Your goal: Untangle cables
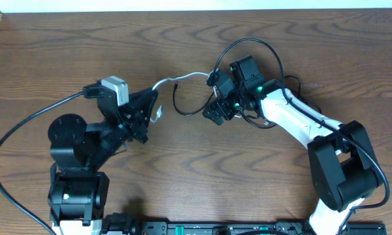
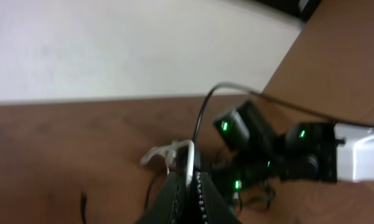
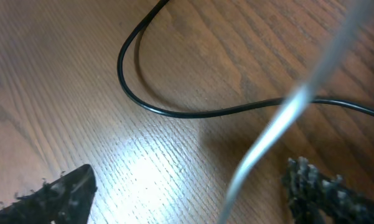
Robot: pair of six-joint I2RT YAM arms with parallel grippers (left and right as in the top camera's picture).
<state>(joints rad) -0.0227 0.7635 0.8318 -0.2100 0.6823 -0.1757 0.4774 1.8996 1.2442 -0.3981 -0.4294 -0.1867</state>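
White cable (image 2: 174, 149) pinched in left pincer (image 2: 188, 180); right pincer (image 3: 190, 186) spread over black cable (image 3: 174, 112).

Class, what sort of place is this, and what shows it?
Likely a robotics lab bench: a black arm and a white arm at a wooden table, handling a white cable, plain wall behind.

White cable (image 1: 182, 78) stretched above looped black cable (image 3: 174, 113).
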